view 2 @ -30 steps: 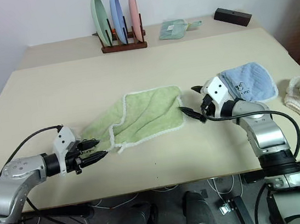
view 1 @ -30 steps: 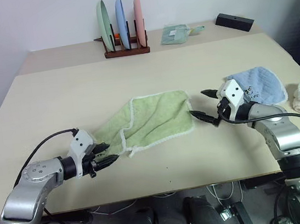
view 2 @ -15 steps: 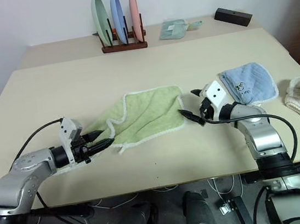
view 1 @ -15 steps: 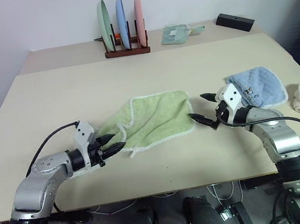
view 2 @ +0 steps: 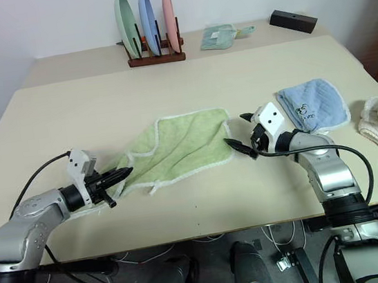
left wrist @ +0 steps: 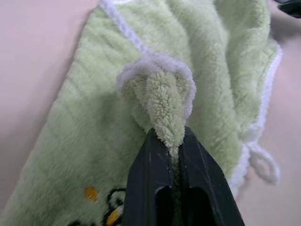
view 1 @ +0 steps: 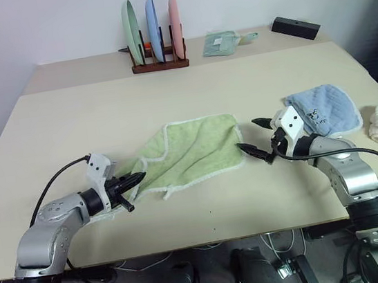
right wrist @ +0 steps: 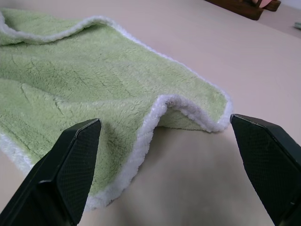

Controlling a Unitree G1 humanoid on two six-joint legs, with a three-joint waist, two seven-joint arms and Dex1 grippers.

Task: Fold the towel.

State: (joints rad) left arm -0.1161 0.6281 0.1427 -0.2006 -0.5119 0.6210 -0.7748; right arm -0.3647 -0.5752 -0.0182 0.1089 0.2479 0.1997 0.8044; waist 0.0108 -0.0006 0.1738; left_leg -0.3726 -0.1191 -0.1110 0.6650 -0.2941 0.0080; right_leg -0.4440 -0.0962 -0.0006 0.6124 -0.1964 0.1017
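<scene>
Beige table (view 1: pixel 69 129) held our towel (view 1: pixel 190 152), long axis nine-to-three. Left gripper (view 1: pixel 137 179) was pinched shut on its nine-o'clock corner; right gripper (view 1: pixel 255 137) gaped empty just off the three-o'clock edge.

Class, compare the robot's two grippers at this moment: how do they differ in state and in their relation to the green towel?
The left gripper is shut, pinching a bunched fold of the towel; the right gripper stands open, holding nothing. The left one sits at the towel's left end, the right one beside its right edge, jaws either side of a raised corner. Both have black fingers.
</scene>
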